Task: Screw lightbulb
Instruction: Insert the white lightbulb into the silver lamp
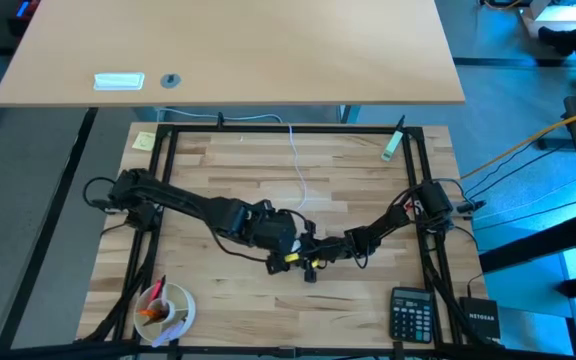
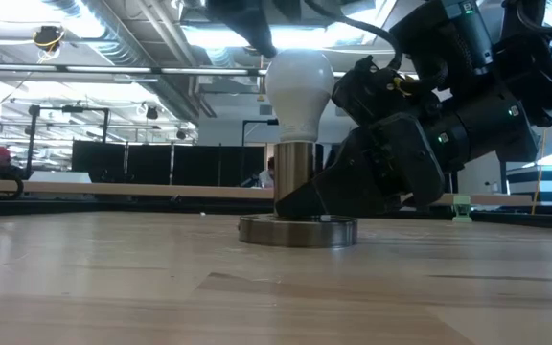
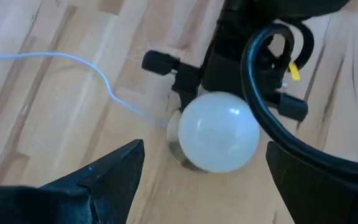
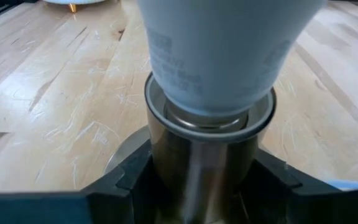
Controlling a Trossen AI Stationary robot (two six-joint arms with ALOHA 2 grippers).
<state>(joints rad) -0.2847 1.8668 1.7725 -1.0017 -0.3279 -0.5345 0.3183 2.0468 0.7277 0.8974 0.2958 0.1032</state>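
We found the lightbulb (image 2: 298,91) standing upright in the metal socket (image 2: 296,196) near the middle of the wooden table (image 1: 268,170), its base sunk into the socket's barrel. The right gripper (image 4: 194,186) was clamped on that barrel, one finger on each side. The left gripper (image 3: 197,168) hung above the bulb with its fingers (image 3: 114,171) spread wide, touching nothing. At seven o'clock on the table sat a white cup (image 1: 168,308) holding orange and red things we could not identify. From above, the arms hid the bulb and socket almost wholly. Grey print on the bulb's neck (image 4: 173,65) was too blurred to read. A calculator (image 1: 410,313) lay at five o'clock, beside a black box (image 1: 480,318) marked NETGEAR.
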